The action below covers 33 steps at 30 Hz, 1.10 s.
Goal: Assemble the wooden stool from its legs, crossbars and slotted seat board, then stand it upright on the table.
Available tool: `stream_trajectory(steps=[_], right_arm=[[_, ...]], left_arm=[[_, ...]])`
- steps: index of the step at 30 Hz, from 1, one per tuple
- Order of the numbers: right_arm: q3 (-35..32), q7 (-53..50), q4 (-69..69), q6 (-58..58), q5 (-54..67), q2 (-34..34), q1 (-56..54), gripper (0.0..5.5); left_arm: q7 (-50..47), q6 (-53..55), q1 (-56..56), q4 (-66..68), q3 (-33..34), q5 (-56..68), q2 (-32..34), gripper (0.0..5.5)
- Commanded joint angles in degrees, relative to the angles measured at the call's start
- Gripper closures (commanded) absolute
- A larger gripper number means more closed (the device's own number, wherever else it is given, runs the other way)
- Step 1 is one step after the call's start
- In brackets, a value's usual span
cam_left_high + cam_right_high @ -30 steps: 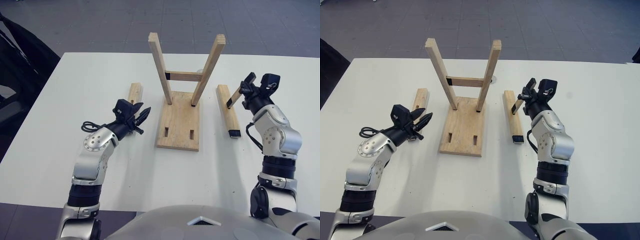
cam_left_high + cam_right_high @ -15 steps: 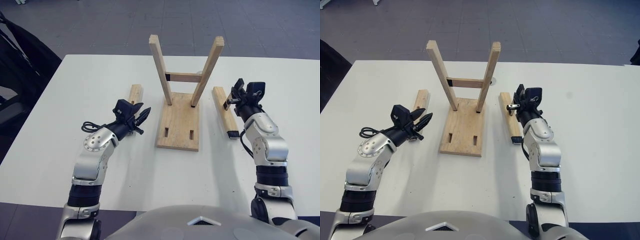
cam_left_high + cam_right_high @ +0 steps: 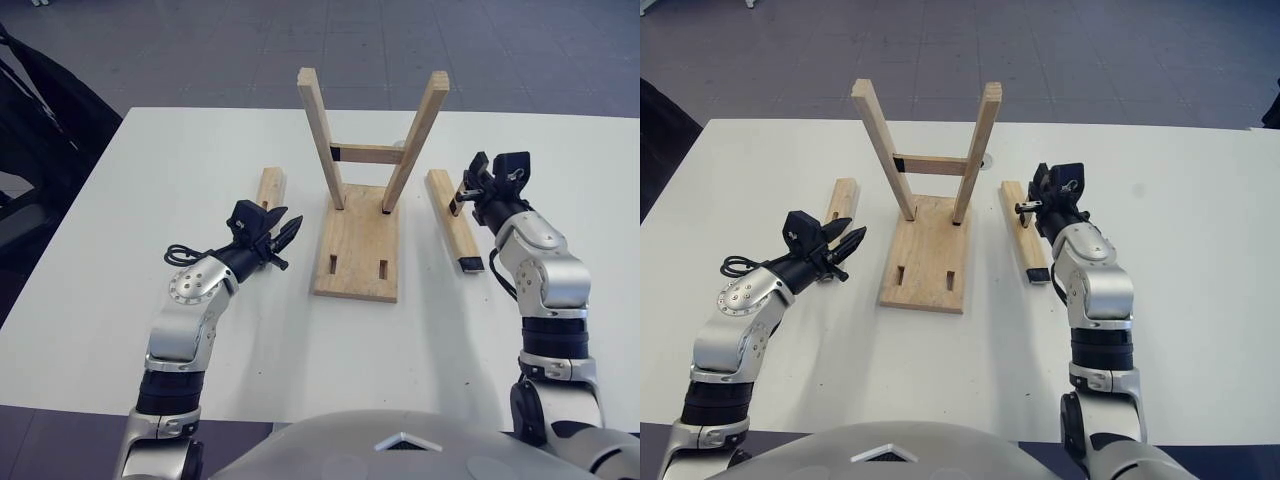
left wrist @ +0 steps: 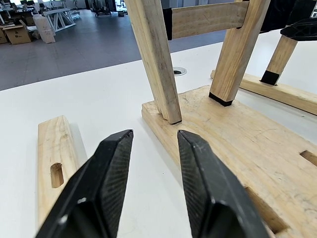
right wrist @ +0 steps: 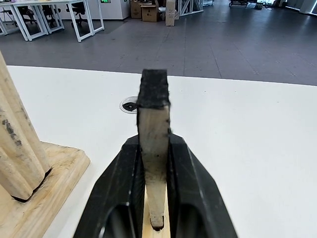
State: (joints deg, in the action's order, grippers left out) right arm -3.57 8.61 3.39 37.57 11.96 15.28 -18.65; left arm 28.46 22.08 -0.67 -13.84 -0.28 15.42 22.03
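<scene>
right hand (image 3: 487, 186) clamped on a crossbar (image 5: 153, 129), held near upright, lower end at the slot of the right leg (image 3: 452, 228), which lies on the worktop (image 3: 180, 160) beside the seat board (image 3: 356, 250). left hand (image 4: 151, 141) parted, empty, near the left leg (image 3: 269, 186). recommendation: keep the crossbar square to the slot and press straight down; the leg is unrestrained and may slide.

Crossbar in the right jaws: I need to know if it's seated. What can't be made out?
Crossbar, right wrist view: its lower end shows between the right jaws, where it meets the loose leg.
Head views: that joint is too small to judge.
Left wrist view: its black tip touches the leg; whether it sits in a slot is unseen.
Other loose leg, head views: the left jaws hide its near end.
</scene>
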Motion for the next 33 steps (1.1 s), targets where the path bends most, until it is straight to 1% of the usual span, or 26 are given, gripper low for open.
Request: stream_trajectory(steps=[1, 6, 12, 13, 16, 21, 23, 25, 27, 30, 33], right_arm=[[1.3, 0.7, -2.5, 8.0, -0.5, 1.1, -0.8, 5.09], [1.2, 1.4, -3.6, 9.9, -0.9, 1.7, -3.7, 5.09], [-0.3, 1.0, 0.3, 12.7, -0.1, 1.5, -4.0, 5.09], [-0.8, 0.7, 1.4, 12.8, 0.0, 1.4, -4.6, 4.72], [-2.3, -0.1, 3.5, 13.0, 0.7, 0.3, -7.1, 4.14], [-3.2, 0.0, 7.3, 15.4, 1.5, 0.7, -7.2, 3.24], [-4.4, -0.6, 11.1, 17.8, 1.9, 1.2, -8.1, 3.24], [-6.8, -1.9, 13.3, 19.2, 2.4, 1.4, -11.7, 3.24], [-9.5, -3.4, 11.7, 18.7, 3.2, 0.4, -16.2, 3.24], [-13.5, -4.6, 1.2, 13.0, 4.8, -2.3, -21.0, 3.24], [-14.3, -4.7, -7.3, 7.9, 4.8, -3.3, -21.8, 3.24]], left_arm=[[0.2, 0.3, -0.1, -0.2, -0.1, -0.3, 0.3, 3.83], [0.1, 0.2, 0.1, -0.2, -0.1, -0.4, 0.2, 3.83], [0.0, 0.2, -0.6, -0.6, -0.3, -0.4, 0.1, 3.83], [0.1, 0.2, -0.6, -0.6, -0.4, -0.4, 0.1, 3.83], [0.2, 0.3, -1.3, -1.1, -1.0, -0.4, 0.0, 3.83], [0.2, 0.1, -2.0, -1.2, -1.3, -0.5, 0.1, 3.83], [0.1, -0.1, -2.2, -0.9, -1.1, -0.5, 0.2, 3.83], [-0.2, -0.2, -2.6, -0.9, -0.9, -0.6, 0.1, 3.83], [-0.4, -0.3, -3.0, -1.1, -1.0, -0.7, -0.1, 3.83], [-0.5, -0.3, -2.9, -0.9, -1.2, -0.7, -0.2, 3.83], [-0.4, -0.3, -2.4, -0.7, -1.2, -0.7, -0.2, 3.83]])
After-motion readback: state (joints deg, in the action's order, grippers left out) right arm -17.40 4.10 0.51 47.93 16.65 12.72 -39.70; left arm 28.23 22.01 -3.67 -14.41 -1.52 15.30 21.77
